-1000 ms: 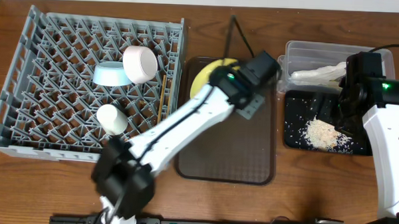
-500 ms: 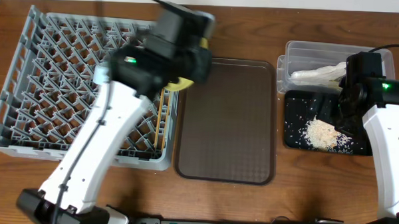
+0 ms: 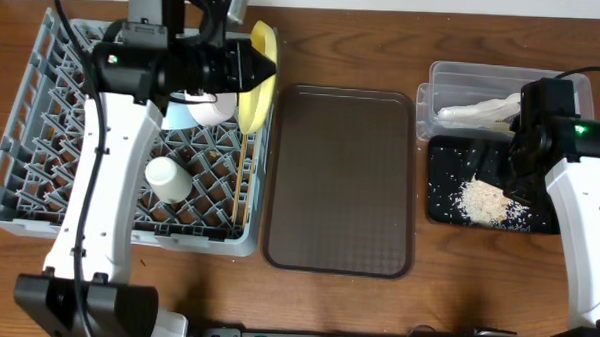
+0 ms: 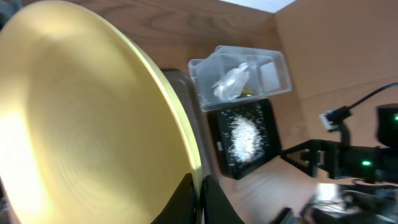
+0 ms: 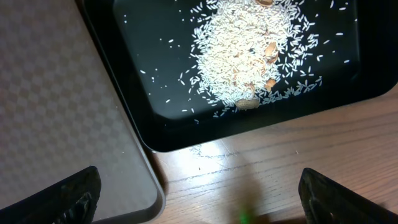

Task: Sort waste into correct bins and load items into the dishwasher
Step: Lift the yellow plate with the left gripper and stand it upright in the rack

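Observation:
My left gripper (image 3: 245, 69) is shut on the rim of the round yellow plate (image 3: 257, 79) and holds it on edge over the right side of the grey dish rack (image 3: 50, 150). In the left wrist view the plate (image 4: 81, 118) fills the left, with the fingers (image 4: 200, 200) pinching its rim. The white bowl (image 3: 214, 107), light-blue bowl (image 3: 178, 114), cream cup (image 3: 168, 179) and chopsticks (image 3: 242, 166) are in the rack. My right gripper (image 3: 515, 166) is open and empty (image 5: 199, 199) over the black tray (image 3: 439, 208), which holds rice scraps (image 3: 484, 202). The clear tub (image 3: 573, 88) holds crumpled white plastic (image 3: 477, 112).
The brown serving tray (image 3: 342, 180) lies between the rack and the bins, with nothing on it. Its corner (image 5: 56, 106) shows beside the black tray's rim (image 5: 124, 93) and the rice (image 5: 249, 50). Bare wooden table lies in front.
My left arm has carried the yellow plate from the brown tray leftward to the rack's right side and turned it on edge. The right arm has not moved.

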Tool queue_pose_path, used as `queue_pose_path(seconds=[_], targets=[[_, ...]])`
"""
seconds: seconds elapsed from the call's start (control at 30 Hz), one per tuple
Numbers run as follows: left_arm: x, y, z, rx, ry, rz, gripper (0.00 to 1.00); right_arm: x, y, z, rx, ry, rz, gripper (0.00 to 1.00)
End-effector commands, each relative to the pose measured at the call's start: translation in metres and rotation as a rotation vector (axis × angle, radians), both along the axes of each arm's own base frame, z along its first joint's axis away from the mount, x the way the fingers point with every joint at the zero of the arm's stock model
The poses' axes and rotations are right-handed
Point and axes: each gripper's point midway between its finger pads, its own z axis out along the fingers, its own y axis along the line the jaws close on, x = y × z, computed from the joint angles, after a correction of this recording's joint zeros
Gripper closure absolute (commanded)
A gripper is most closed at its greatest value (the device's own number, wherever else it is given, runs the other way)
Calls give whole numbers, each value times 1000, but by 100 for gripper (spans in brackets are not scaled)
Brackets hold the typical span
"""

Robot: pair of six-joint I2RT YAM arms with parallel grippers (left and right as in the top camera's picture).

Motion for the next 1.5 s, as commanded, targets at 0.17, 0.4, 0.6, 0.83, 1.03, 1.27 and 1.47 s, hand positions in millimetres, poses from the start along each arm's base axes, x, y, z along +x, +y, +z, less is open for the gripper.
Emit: queue_pose_path(seconds=[0.17, 0.4, 0.6, 0.83, 1.03, 1.27, 1.47], targets=[[17, 4, -21, -141, 119, -32, 92, 3, -1, 10, -7, -35, 8, 1], [34, 17, -53, -158, 201, -1, 92, 3, -2, 10, -7, -35, 8, 1], [47, 32, -80, -161, 263, 38, 92, 3, -2, 10, -7, -35, 9, 1], [60, 62, -104, -78, 286, 138, 49, 3, -1, 10, -7, -36, 8, 1], [57, 72, -96, -76, 278, 164, 18, 4, -2, 11, -7, -39, 9, 1], [36, 111, -87, 220, 245, 332, 16, 25, 13, 16, 57, -129, 79, 1], [-5, 152, -95, 618, 311, 467, 9, 82, 56, 43, 125, -396, 244, 1]])
